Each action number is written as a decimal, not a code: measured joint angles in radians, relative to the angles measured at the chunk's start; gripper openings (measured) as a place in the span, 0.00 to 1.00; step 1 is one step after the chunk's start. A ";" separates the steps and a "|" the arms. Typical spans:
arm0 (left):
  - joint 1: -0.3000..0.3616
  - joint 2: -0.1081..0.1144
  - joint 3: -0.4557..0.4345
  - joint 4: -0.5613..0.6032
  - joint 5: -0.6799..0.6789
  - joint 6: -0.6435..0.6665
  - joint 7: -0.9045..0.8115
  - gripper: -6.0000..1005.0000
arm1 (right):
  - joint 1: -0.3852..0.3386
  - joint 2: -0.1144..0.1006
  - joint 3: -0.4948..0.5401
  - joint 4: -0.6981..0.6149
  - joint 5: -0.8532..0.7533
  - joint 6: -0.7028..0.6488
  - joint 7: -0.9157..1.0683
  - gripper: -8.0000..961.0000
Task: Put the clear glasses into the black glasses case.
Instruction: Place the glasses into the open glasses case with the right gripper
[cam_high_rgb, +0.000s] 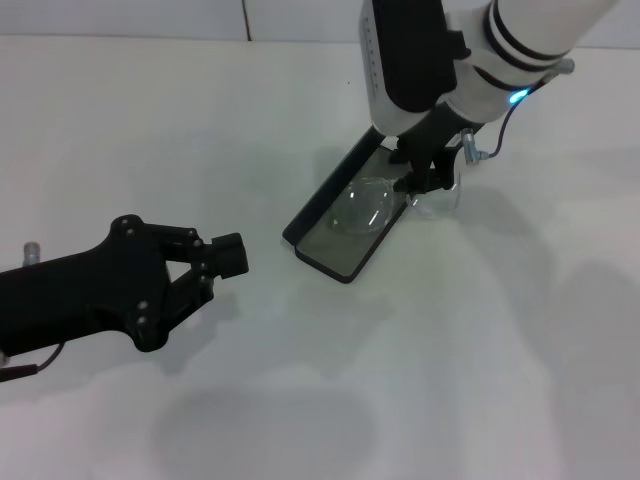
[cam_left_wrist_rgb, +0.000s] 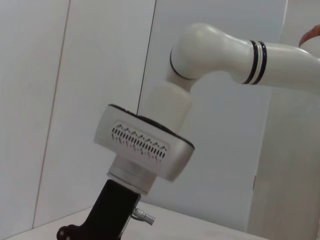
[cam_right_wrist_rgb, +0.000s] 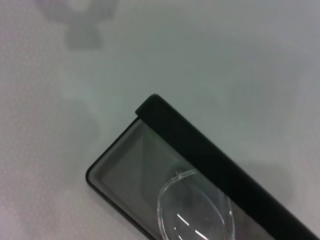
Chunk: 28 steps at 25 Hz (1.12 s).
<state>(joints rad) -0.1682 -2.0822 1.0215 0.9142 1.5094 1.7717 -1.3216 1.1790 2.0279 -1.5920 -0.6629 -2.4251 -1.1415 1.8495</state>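
Note:
The black glasses case (cam_high_rgb: 337, 243) lies open at the table's middle, its lid (cam_high_rgb: 330, 190) raised along the left side. The clear glasses (cam_high_rgb: 365, 207) hang partly over the case: one lens sits above the grey lining, and the other end (cam_high_rgb: 440, 198) sticks out past the case's right edge. My right gripper (cam_high_rgb: 420, 180) reaches down from above and is partly open over the glasses near their middle. The right wrist view shows the case (cam_right_wrist_rgb: 200, 150) with one clear lens (cam_right_wrist_rgb: 195, 215) over its lining. My left gripper (cam_high_rgb: 225, 258) is held high at the left, well apart from the case.
The white table (cam_high_rgb: 450, 380) spreads around the case. A white wall (cam_high_rgb: 150, 18) runs behind it. The left wrist view shows my right arm (cam_left_wrist_rgb: 220, 55) and its wrist housing (cam_left_wrist_rgb: 142, 145) against the wall.

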 joint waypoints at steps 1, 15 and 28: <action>0.000 0.000 0.000 0.000 0.000 0.000 0.000 0.07 | -0.006 0.000 -0.015 0.001 0.005 0.014 0.000 0.31; -0.002 -0.002 0.000 0.000 -0.002 0.000 -0.001 0.07 | -0.042 0.000 -0.133 0.001 0.083 0.127 -0.004 0.31; -0.003 -0.004 0.000 -0.004 -0.005 0.000 0.001 0.07 | -0.058 0.000 -0.181 0.002 0.099 0.172 -0.005 0.31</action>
<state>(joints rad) -0.1716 -2.0862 1.0216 0.9102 1.5049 1.7717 -1.3211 1.1209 2.0279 -1.7733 -0.6610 -2.3260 -0.9690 1.8447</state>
